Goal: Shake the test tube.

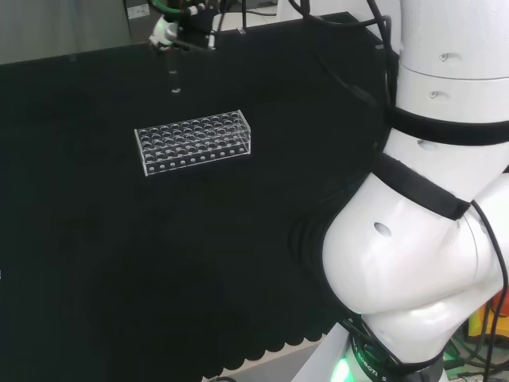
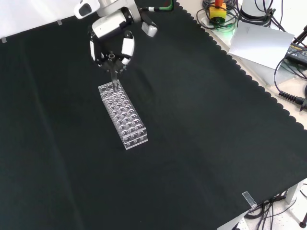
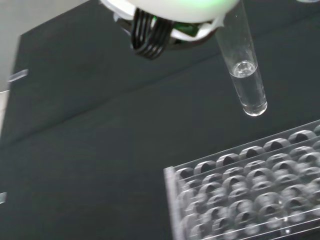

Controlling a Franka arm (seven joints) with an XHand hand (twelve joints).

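Black cloth tabletop (image 2: pixel 201 143), scalloped edge at right in the front view. Clear plastic rack (image 2: pixel 123 116) with rows of round holes stands on it, long side running away from the hand in the front view. Hand (image 2: pixel 111 42) above the rack's far end, fingers curled in, pinching the top of the test tube (image 3: pixel 243 65). Tube hangs roughly upright, clear of the rack, rounded bottom down. Small amount of clear liquid in its lower part, seen in the wrist view.
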